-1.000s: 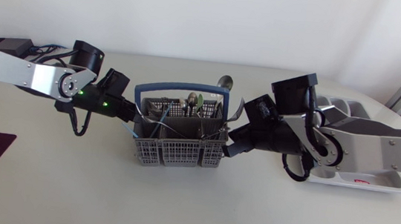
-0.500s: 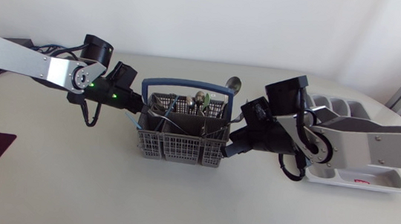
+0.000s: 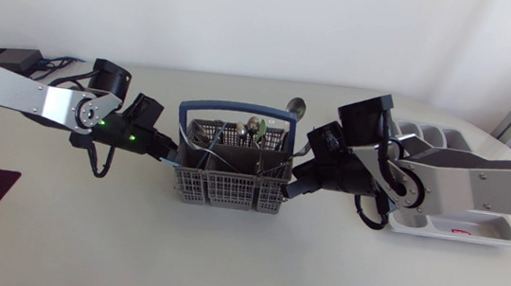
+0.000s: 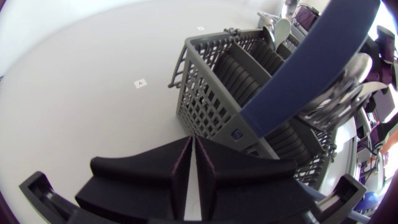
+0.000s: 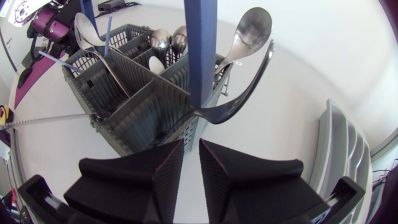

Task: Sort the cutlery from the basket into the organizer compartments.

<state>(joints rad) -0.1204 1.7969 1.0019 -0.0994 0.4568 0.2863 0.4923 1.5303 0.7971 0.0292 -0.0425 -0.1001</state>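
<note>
My left gripper [image 3: 170, 156] sits left of centre in the head view. Its fingers are pressed together on nothing, with the tips just beside the left end of the grey basket [image 3: 228, 195]. My right gripper [image 3: 291, 187] is at the basket's right end, its fingers slightly apart and clasping nothing. Spoons [image 3: 255, 124] and other cutlery stand in the basket under its blue handle [image 3: 237, 109]. The organizer [image 3: 498, 230] lies at the frame's right, partly under my right arm.
</note>
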